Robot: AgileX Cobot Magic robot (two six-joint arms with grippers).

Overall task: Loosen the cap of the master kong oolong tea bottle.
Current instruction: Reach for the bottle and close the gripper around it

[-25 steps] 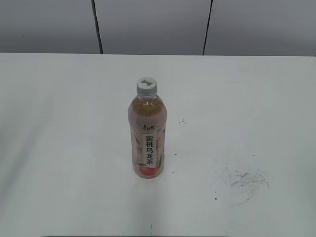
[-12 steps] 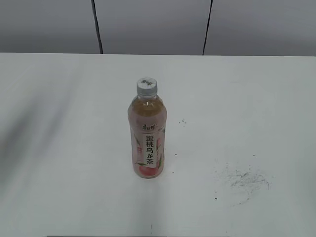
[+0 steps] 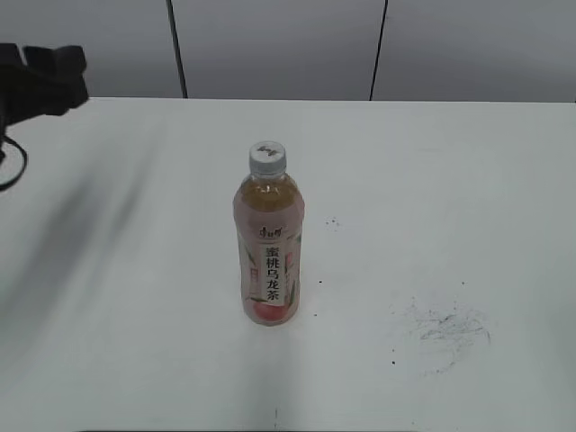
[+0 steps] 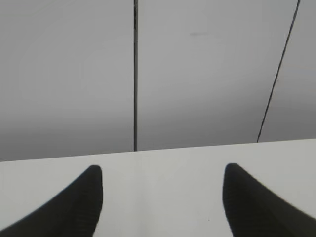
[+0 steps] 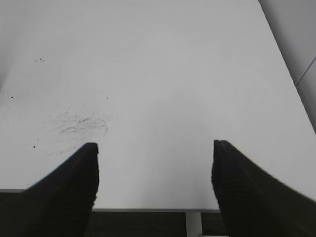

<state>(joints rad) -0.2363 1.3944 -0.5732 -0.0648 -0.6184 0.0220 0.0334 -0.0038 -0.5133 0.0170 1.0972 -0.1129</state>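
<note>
While upright at counter [image 3: 468, 162] centre, master kong oolong tea bottle [image 3: 268, 247]: amber, pink-labelled, cap [image 3: 267, 157] on. At ten o'clock, left hand [image 4: 160, 195] half cut off, spread; right hand [image 5: 155, 170] spread, empty.

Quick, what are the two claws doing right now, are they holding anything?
Left gripper: open, holding nothing, with only bare table between its jaws.
Right gripper: open, holding nothing, over the table edge.
</note>
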